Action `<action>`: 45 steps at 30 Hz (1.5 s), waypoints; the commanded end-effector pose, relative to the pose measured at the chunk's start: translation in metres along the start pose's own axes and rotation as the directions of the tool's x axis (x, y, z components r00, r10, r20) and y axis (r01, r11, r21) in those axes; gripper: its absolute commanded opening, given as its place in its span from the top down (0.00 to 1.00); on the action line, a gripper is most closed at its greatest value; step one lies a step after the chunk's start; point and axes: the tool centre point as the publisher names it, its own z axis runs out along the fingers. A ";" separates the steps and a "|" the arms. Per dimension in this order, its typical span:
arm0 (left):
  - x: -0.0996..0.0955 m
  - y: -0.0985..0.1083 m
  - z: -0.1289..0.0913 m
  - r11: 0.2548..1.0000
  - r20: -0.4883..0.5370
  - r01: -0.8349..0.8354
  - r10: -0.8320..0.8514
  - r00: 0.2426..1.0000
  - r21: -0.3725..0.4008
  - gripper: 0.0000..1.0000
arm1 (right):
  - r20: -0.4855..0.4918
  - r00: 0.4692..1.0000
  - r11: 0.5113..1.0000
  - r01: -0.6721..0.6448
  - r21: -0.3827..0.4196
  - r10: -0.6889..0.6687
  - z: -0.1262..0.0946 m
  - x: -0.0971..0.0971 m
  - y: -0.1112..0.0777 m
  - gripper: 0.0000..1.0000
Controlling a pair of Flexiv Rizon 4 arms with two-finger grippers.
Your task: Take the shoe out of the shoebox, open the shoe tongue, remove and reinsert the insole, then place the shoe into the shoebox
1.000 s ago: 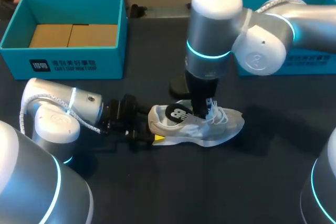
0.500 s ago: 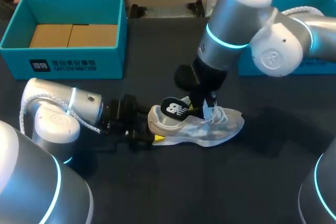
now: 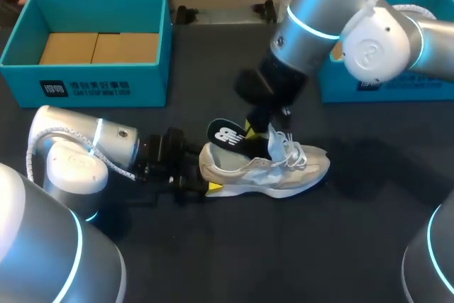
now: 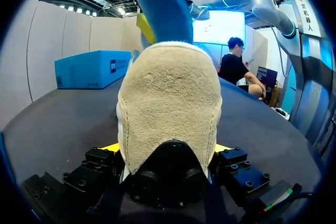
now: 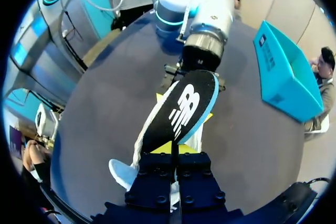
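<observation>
Your left jaws grip the shoe (image 3: pixel 264 169) by its heel. Your right jaws pinch the insole (image 3: pixel 228 136), which sticks half out.

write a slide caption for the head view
Right gripper holds the insole partly out of the shoe; left gripper grips the heel.

Black table (image 3: pixel 234 253), with a teal box (image 3: pixel 415 84) on its far-right corner and a couple of small dark bits (image 3: pixel 187 13) at its far edge, unidentifiable.

Fuzzy suede shoe (image 4: pixel 168 98), matt tabletop (image 3: pixel 213 260)
</observation>
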 end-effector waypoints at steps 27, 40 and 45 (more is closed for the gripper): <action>0.000 0.000 0.001 1.000 -0.001 0.000 0.000 1.000 -0.002 1.00 | -0.201 0.975 0.990 -0.112 -0.080 0.095 0.010 -0.032 0.024 0.00; 0.000 0.000 0.001 1.000 -0.001 0.000 0.000 1.000 -0.002 1.00 | -0.217 0.971 0.989 -0.123 -0.080 0.103 0.010 -0.033 0.023 0.00; 0.000 0.000 0.001 1.000 -0.001 0.000 0.000 1.000 -0.002 1.00 | -0.234 0.961 0.981 -0.171 -0.087 0.147 0.010 -0.031 0.025 0.00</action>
